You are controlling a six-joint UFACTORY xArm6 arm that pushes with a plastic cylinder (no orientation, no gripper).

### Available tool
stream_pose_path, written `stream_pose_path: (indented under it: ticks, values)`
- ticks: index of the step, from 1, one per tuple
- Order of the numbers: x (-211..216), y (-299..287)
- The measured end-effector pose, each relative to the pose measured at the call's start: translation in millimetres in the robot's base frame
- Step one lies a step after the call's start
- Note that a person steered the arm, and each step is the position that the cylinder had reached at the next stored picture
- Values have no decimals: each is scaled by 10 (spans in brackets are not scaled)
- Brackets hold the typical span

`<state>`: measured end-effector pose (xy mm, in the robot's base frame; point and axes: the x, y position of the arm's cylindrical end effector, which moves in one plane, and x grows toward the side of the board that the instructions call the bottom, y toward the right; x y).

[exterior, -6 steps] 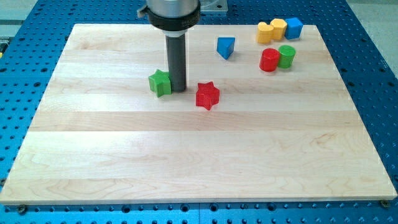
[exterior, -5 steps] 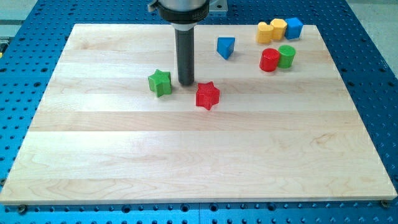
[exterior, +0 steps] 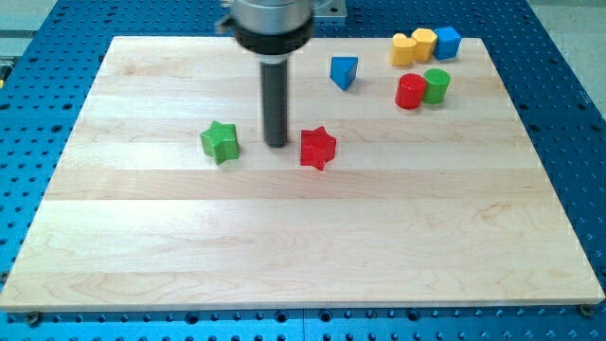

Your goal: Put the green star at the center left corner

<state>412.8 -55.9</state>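
The green star (exterior: 220,142) lies on the wooden board (exterior: 284,237), left of the middle. My tip (exterior: 276,144) stands on the board between the green star and the red star (exterior: 317,148). It is a short gap to the right of the green star and does not touch it. The red star is just right of the tip.
A blue triangular block (exterior: 344,72) lies above the red star. At the view's top right are a red cylinder (exterior: 410,92), a green cylinder (exterior: 436,85), two yellow blocks (exterior: 414,45) and a blue block (exterior: 446,42).
The green star has slid left and slightly down from beside the rod. My tip moved down a little and now stands apart from it. The red star barely shifted.
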Motion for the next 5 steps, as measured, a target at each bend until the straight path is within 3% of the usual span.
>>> stream_pose_path:
  ticks: [2, 4, 5]
  values:
    - [49, -973]
    - [376, -667]
    - [381, -959]
